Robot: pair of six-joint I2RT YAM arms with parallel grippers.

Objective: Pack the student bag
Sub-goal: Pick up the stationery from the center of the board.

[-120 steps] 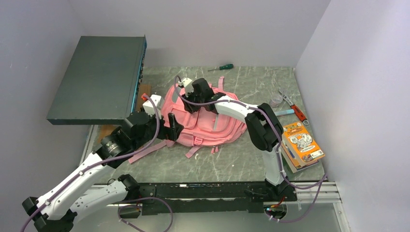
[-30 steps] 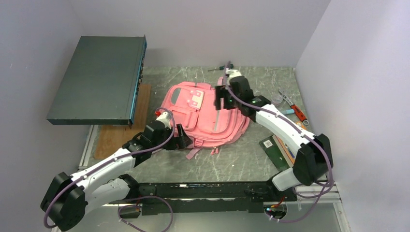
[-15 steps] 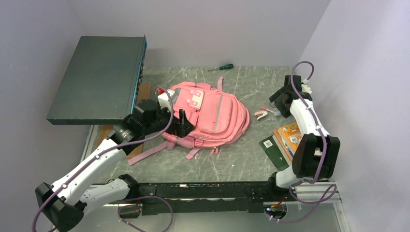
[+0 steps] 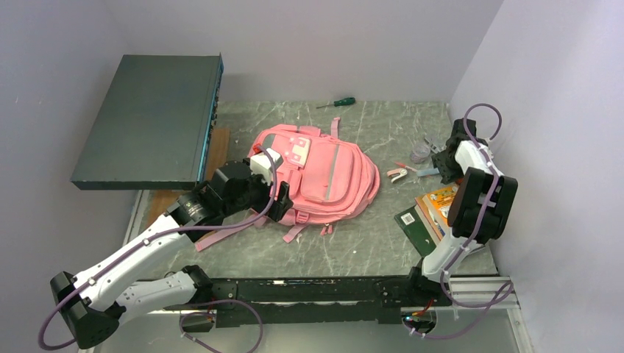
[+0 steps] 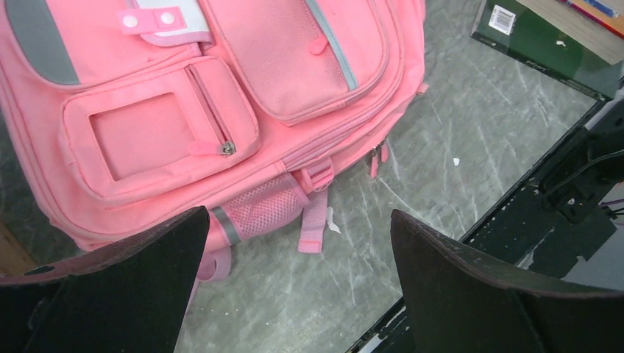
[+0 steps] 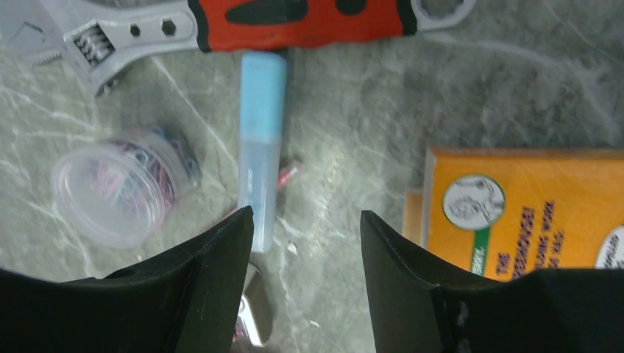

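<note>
- Large soft pink fabric student bag [image 4: 327,176] with grey-trimmed front pockets: flat on the grey marbled table [image 4: 353,246], pockets up, about mid-table. Pink straps trailing toward the near left.
- Left gripper [image 4: 279,202]: at the bag's near-left edge, aimed downward. Black fingers [image 5: 110,287] spread wide, nothing held. Mesh side pocket and strap loop of the bag visible below the gap.
- Right gripper [image 4: 444,168]: far right of the table, well apart from the bag. Jaws parted to a middling gap, empty, above a translucent pen with a pale blue cap [image 6: 263,147].
- Red-handled adjustable metal wrench [image 6: 243,18]: just beyond the pen's cap.
- Clear round plastic tub of coloured clips [image 6: 121,184]: just beside the pen.
- Orange paperback book [image 6: 530,213]: on the pen's other side.
- Dark green book [image 4: 414,223]: just beside the orange one, on its bag side.
- Small pink-and-white clip [image 4: 397,174]: between bag and right gripper.
- Green-handled screwdriver [image 4: 336,103]: far edge, beyond the bag.
- Dark grey flat box [image 4: 147,121]: far left, above a wooden board [image 4: 163,206].
</note>
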